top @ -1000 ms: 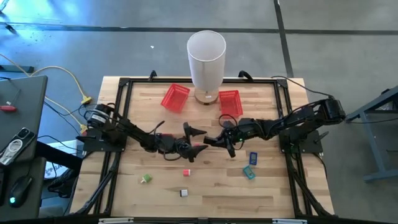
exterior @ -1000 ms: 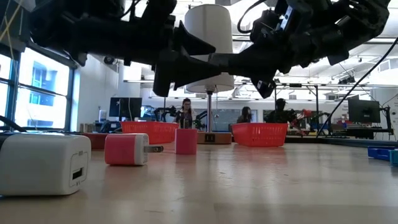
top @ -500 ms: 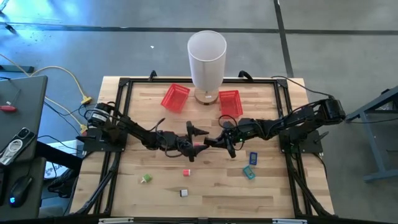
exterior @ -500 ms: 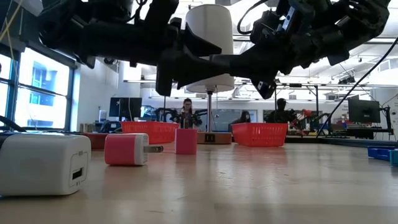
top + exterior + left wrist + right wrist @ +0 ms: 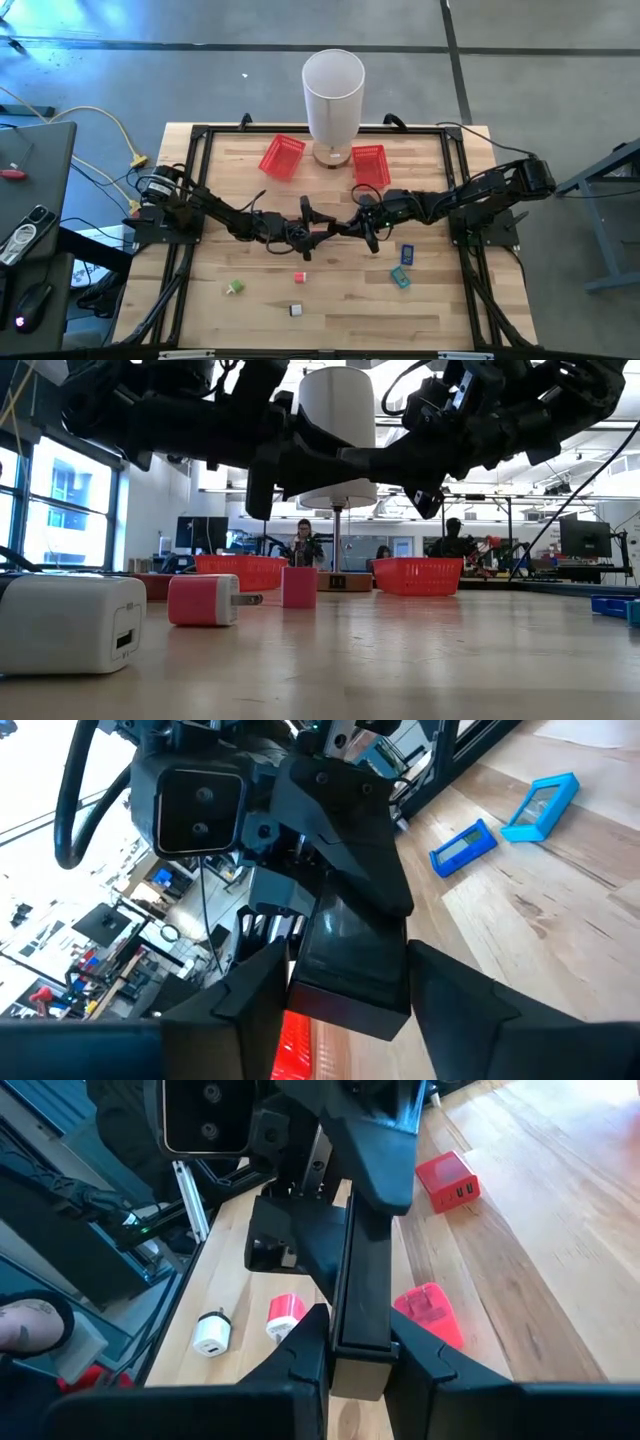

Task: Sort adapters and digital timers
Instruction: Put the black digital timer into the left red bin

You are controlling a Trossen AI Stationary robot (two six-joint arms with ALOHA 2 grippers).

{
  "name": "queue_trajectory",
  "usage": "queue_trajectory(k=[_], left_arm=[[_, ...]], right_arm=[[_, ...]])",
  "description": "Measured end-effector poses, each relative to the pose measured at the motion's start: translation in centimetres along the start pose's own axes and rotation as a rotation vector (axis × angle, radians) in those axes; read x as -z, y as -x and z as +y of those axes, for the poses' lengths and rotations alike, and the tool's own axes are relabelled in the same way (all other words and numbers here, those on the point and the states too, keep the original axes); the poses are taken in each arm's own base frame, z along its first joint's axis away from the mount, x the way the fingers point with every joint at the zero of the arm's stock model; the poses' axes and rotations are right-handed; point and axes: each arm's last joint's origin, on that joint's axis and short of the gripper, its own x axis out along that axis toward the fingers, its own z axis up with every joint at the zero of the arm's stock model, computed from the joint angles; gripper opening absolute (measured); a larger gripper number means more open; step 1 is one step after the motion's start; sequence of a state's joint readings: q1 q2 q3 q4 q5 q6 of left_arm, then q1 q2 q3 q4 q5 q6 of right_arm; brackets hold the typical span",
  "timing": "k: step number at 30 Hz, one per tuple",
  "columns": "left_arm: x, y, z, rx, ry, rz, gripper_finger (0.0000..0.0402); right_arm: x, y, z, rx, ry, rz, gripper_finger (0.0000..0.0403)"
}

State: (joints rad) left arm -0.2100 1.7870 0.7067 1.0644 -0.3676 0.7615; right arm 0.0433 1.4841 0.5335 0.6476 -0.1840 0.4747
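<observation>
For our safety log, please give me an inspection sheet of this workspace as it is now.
Surface: wooden table, nothing spilled seen.
Job's things: red baskets at far side; red adapter, white adapter, green adapter, blue timers nearer front.
Clutter: white cylinder between baskets.
Grippers: left gripper faces right gripper mid-table; right holds dark item.
Cables: yellow cables on floor.
Surroundings: people beyond table.

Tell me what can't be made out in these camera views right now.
- Black object between both grippers: its type, both wrist views; fingers cover it.
- Blue timers: displays too small, high view.
- Red baskets: contents hidden by walls, low view.
- Small green item: too small to identify, high view.
</observation>
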Motion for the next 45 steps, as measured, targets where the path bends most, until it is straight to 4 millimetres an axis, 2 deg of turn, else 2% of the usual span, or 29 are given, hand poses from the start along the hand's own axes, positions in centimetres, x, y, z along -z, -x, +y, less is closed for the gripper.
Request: queue_trajectory(k=[4, 8, 15, 21, 24, 30, 37, 40, 45], left_arm=[[-0.1, 0.1, -0.1, 0.007, 0.012, -0.004, 0.0154], [-0.1, 0.1, -0.1, 0.0, 0.042, 0.001, 0.0152], [0.2, -0.1, 0.1, -0.01, 0.291, 0.017, 0.0152], [0.8, 0.0, 0.1, -0.021, 0.389, 0.113, 0.0152], [0.1, 0.7, 0.9, -0.072, 0.458, 0.169, 0.0152], [-1.3, 2.6, 3.2, -0.062, 0.582, 0.262, 0.0152], [-0.9, 5.7, 6.3, -0.289, 0.728, 0.48, 0.0151], [0.1, 6.6, 7.5, -0.337, 0.798, 0.566, 0.0151], [3.5, 7.2, 9.8, -0.493, 0.887, 0.736, 0.0151]], right_arm=[[0.0, 0.0, 0.0, -0.005, 0.002, 0.007, 0.0056], [0.0, 0.0, -0.1, 0.032, 0.018, -0.009, 0.0081], [0.2, 0.0, -0.1, 0.099, 0.054, -0.024, 0.017], [0.7, -0.1, -0.1, 0.171, 0.078, -0.007, 0.0254], [1.0, 0.0, -0.2, 0.185, 0.096, 0.022, 0.0278], [1.4, 0.1, -0.6, 0.249, 0.105, 0.056, 0.0285], [1.9, 0.2, -0.8, 0.277, 0.084, 0.103, 0.0285], [1.9, 0.2, -0.8, 0.279, 0.078, 0.108, 0.0286], [1.9, 0.2, -0.8, 0.278, 0.075, 0.108, 0.0286]])
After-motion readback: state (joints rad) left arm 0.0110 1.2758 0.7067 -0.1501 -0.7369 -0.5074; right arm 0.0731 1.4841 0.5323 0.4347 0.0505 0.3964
